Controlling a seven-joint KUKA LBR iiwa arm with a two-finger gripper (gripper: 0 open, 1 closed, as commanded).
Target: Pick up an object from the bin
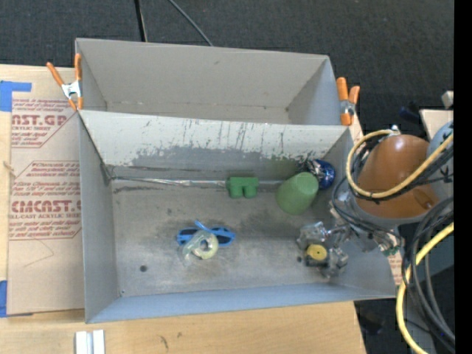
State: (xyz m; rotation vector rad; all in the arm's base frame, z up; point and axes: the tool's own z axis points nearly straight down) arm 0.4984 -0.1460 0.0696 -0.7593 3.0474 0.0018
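Note:
My gripper [327, 243] is low over the bin's right front corner, close to the floor. A small yellow round thing [316, 253] lies right at its tip; whether it is gripped I cannot make out. Just behind the gripper a light green cylinder [297, 192] lies near the back wall. A shiny blue ball [322, 172] rests in the right back corner beside the cylinder.
A small green block [242, 186] lies against the back wall at the middle. A blue and pale yellow tangled thing [203, 241] sits on the floor left of centre. The arm's orange cover and yellow cables hang over the bin's right rim.

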